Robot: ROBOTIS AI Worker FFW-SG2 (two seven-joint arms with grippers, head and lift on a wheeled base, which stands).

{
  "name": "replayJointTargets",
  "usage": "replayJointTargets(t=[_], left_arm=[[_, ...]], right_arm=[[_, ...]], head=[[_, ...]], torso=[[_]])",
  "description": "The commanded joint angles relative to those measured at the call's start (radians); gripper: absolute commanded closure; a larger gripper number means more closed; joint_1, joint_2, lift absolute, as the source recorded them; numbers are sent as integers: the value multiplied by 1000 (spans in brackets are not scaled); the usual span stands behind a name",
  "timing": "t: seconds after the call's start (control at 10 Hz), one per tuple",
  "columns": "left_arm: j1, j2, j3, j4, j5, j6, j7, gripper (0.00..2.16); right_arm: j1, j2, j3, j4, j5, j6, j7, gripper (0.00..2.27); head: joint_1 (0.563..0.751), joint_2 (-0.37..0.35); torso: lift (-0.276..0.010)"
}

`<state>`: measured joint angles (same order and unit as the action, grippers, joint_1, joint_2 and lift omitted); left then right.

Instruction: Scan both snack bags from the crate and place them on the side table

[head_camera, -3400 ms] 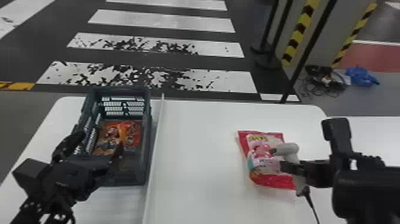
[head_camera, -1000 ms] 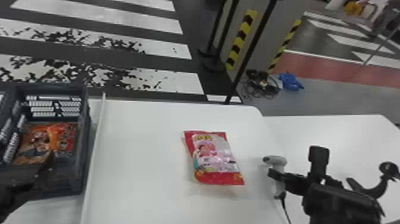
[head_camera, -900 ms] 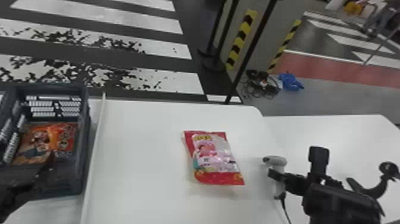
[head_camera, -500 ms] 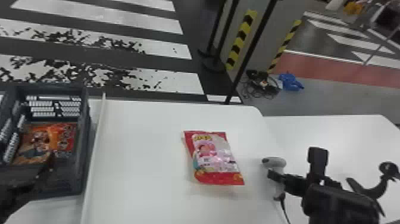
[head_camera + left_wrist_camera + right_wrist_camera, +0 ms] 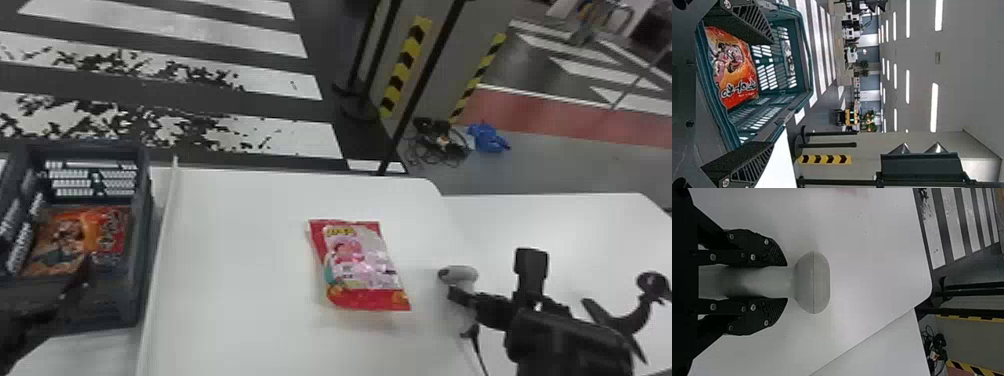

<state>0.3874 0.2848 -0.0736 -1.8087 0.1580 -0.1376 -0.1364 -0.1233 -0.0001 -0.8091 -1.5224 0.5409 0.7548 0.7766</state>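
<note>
In crate (image 5: 144,210): orange bag (image 5: 80,235), near left gripper (image 5: 70,295), fingers spread apart. Right gripper (image 5: 461,300) clenched on scanner (image 5: 457,274). Pink bag (image 5: 360,260) on table (image 5: 235,280), between crate and scanner, apart from right fingers.

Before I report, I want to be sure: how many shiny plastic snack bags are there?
2: one red-and-pink bag lies on the white table; one orange-and-red bag lies in the dark plastic crate. More could hide under it.
</note>
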Motion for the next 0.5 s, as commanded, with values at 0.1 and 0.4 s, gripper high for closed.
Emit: replayJointTargets(t=[0.1,0.4], left_arm=[[-1,-1,0,0,0,2,0,83],[-2,-1,0,0,0,-1,-2,83]], right_arm=[[5,1,-2,-10,-4,-4,-7,316],[5,1,-2,-21,-4,2,-10,232]], head=[[695,-350],[695,-350]], torso=[[-98],[-98]])
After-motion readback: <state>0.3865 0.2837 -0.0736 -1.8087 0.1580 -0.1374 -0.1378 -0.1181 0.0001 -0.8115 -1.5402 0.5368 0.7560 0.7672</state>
